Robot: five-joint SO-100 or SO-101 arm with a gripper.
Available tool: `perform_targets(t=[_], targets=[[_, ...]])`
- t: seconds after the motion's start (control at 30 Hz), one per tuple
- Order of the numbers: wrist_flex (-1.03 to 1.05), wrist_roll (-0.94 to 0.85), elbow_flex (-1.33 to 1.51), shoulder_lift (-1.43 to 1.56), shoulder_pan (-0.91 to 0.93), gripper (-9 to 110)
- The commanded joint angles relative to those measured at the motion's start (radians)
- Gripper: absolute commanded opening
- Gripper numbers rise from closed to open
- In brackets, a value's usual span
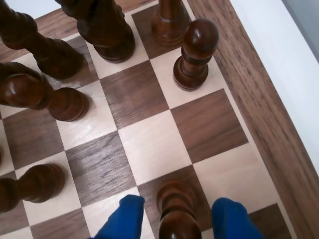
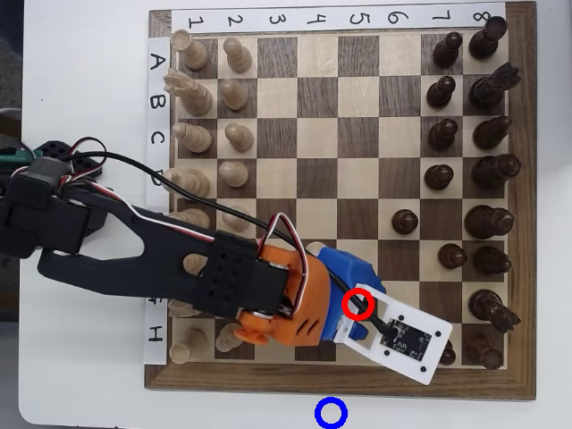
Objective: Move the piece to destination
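In the wrist view the piece (image 1: 177,211), a small dark-brown pawn, stands on a dark square at the bottom edge. My gripper (image 1: 178,221) is open, and its two blue fingers (image 1: 122,219) flank the pawn with a gap on each side. In the overhead view the gripper (image 2: 357,308) hangs over the board's lower middle, and its blue and white parts cover the pawn there. The destination (image 2: 331,413), a blue ring, lies on the white table just below the board's bottom edge.
Another dark pawn (image 1: 195,55) and taller dark pieces (image 1: 107,30) stand ahead of the gripper, with more dark pawns (image 1: 65,103) to the left. The board's wooden rim (image 1: 264,114) runs along the right. A red ring (image 2: 358,303) sits over the gripper. Cream pieces (image 2: 192,134) line the board's left side.
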Motion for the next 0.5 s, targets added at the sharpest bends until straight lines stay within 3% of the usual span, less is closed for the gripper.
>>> perform_targets(t=[0.0, 0.47], targets=[[-0.077, 0.146, -0.003, 0.011, -0.005, 17], [-0.061, 0.123, -0.002, -0.002, 0.017, 9]])
